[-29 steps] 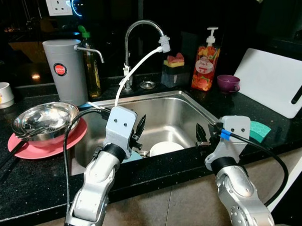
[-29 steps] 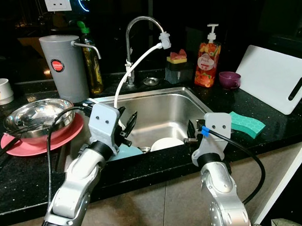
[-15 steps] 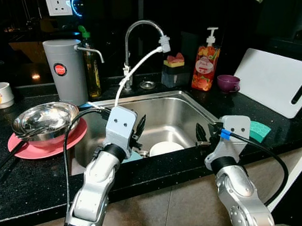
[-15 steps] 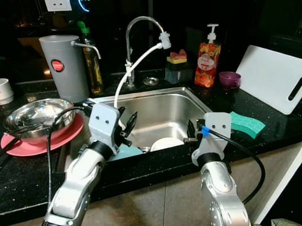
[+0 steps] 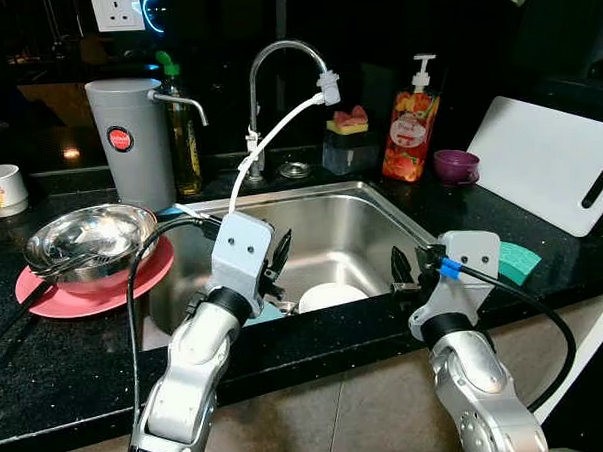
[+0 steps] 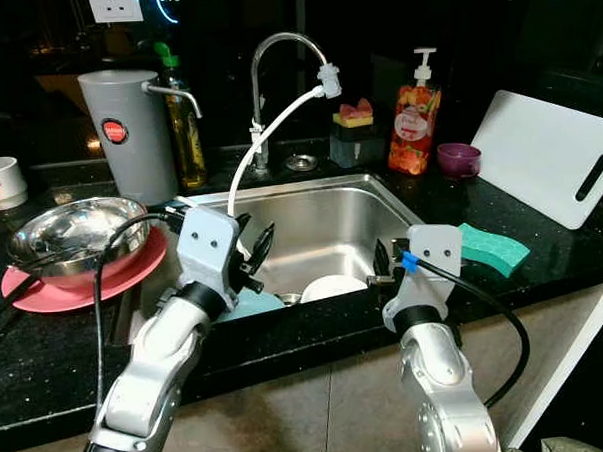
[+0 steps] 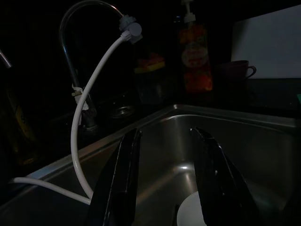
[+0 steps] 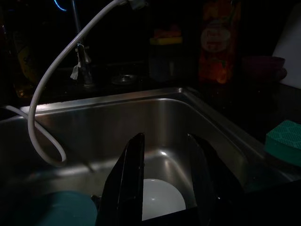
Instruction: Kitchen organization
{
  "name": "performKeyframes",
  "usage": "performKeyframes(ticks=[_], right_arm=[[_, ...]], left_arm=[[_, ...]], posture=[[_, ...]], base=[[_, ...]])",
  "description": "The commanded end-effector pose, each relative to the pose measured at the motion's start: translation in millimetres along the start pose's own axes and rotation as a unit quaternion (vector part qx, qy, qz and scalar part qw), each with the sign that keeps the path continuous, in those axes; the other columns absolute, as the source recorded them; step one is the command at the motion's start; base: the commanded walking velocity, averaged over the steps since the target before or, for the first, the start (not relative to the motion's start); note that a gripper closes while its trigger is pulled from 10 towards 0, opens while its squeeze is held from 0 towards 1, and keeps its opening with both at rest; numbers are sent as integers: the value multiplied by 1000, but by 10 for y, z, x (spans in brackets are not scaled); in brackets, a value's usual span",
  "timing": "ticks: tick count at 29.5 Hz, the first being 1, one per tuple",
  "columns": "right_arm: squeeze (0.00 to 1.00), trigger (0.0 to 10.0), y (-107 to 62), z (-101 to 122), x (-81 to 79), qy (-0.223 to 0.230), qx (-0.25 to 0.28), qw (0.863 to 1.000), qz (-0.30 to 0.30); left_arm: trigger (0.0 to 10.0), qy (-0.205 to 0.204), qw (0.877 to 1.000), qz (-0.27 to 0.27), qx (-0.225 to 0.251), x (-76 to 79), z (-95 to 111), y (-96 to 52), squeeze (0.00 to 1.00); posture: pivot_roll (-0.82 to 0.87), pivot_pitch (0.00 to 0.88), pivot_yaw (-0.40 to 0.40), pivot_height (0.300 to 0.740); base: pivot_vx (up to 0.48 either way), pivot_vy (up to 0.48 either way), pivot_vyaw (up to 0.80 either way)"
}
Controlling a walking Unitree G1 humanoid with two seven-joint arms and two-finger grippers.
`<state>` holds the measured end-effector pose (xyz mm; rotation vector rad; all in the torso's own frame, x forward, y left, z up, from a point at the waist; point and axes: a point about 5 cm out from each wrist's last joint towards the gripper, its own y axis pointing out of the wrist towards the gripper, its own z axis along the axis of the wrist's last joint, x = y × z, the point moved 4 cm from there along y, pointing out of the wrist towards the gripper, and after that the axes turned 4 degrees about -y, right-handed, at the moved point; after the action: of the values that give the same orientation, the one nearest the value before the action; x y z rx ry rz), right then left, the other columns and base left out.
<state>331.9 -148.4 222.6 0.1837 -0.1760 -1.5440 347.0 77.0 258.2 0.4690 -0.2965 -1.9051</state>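
Gleaming steel sink [image 5: 351, 219] in black countertop [image 5: 67, 346]

Inside the steel sink [image 5: 356, 224], a white plate [image 5: 330, 296] and a teal dish [image 6: 247, 304] lie partly hidden behind the front rim and the left gripper [image 5: 279, 259]. A white cup [image 5: 2, 189], far left of the sink, is cut by the frame edge. The soap bottle [image 7: 196, 59] behind the sink is too dark to read in the left wrist view.

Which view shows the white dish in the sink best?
Left eye: the white dish lies partly hidden on the sink floor. Right eye matches. Both wrist views catch it dimly, partly behind claw fingers.
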Motion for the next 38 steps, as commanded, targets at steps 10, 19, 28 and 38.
performKeyframes(ticks=[10, 19, 28, 38], right_arm=[[0, 10000, -1, 2, 10, 1, -3, 1000, -3], [0, 10000, -6, 5, 15, 1, -3, 1000, -3], [0, 10000, 1, 6, 19, 1, -2, 1000, -3], [0, 10000, 2, 8, 19, 1, -2, 1000, -3]], left_arm=[[10000, -4, 1000, -9, -5, 48, -29, 4, 0], [10000, -4, 1000, -9, -4, 51, -24, 1, 0], [10000, -4, 1000, -8, -4, 53, -25, 9, 0], [10000, -5, 1000, -8, -3, 50, -23, 10, 0]], posture=[[39, 40, -65, 740], [39, 40, -65, 740], [37, 39, -65, 740], [38, 40, -65, 740]], base=[[0, 0, 0], [0, 0, 0], [0, 0, 0], [0, 0, 0]])
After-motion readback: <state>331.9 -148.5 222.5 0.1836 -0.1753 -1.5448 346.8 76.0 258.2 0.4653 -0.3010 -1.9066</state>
